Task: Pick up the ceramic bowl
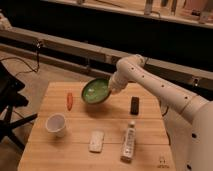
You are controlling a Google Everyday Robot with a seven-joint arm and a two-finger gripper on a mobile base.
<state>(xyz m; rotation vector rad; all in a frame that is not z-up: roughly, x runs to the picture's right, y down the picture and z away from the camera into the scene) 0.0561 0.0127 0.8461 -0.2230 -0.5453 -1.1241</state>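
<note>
The green ceramic bowl (95, 91) is tilted, its pale inside facing the camera, and lifted off the wooden table (80, 125) near the table's far middle. My gripper (111, 89) is at the bowl's right rim and is shut on it. The white arm reaches in from the right, bent at the elbow above the bowl.
On the table are a white cup (56, 124) at front left, an orange carrot-like item (70, 100) left of the bowl, a black block (134, 105) at right, a white flat packet (96, 140) and a clear bottle (129, 141) lying in front. A black chair (10, 100) stands left.
</note>
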